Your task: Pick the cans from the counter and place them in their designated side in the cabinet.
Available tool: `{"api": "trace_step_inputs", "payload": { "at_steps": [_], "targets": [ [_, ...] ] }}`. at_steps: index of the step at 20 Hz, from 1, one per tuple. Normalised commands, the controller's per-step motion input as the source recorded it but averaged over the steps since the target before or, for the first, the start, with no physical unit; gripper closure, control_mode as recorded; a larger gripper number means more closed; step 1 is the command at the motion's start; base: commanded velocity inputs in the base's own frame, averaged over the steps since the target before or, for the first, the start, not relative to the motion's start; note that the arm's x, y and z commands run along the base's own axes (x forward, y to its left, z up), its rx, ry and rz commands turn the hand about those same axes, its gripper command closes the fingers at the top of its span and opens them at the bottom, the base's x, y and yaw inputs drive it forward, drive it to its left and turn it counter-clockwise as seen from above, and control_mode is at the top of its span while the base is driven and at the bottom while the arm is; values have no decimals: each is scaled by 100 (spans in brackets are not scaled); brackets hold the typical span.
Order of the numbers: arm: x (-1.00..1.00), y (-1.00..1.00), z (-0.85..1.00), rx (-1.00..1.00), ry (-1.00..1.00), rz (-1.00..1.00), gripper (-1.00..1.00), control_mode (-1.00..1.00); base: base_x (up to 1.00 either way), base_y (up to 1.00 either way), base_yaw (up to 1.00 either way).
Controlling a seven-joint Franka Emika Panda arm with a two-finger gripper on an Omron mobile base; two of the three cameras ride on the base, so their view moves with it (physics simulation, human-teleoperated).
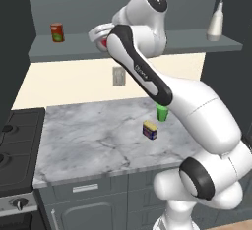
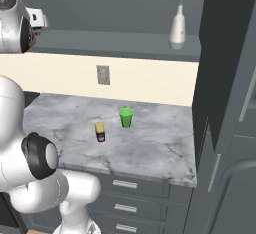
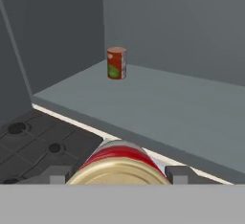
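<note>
Mostly hidden, the red-and-white can [image 3: 119,163] sits at the bottom of the hand view – tan lid toward the camera, long axis running away toward the cabinet [image 3: 158,108] – clamped between the fingers [image 3: 179,174] of the gripper [image 3: 117,175].

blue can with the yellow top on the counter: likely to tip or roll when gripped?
The blue can stands upright on the counter, short and squat, so it probably resists tipping. Its flat sides would likely keep it from rolling if knocked over. It looks rigid, so it should hold shape under the jaws; its smooth skin may be slippery.
</note>
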Motion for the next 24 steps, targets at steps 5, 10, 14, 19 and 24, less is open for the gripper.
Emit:
{"api": "trace_step_inputs", "payload": {
  "at_steps": [5, 10, 14, 19, 24],
  "targets": [
    [17, 7, -1, 0, 2, 0, 100, -100, 0, 0, 0],
    [19, 5, 0, 0, 3, 0, 100, -100, 0, 0, 0],
    [20, 3, 0, -2, 2, -1, 100, -100, 0, 0, 0],
    [23, 4, 0, -2, 2, -1, 100, -100, 0, 0, 0],
    [24, 6, 0, -2, 2, -1, 100, -100, 0, 0, 0]
  ]
}}
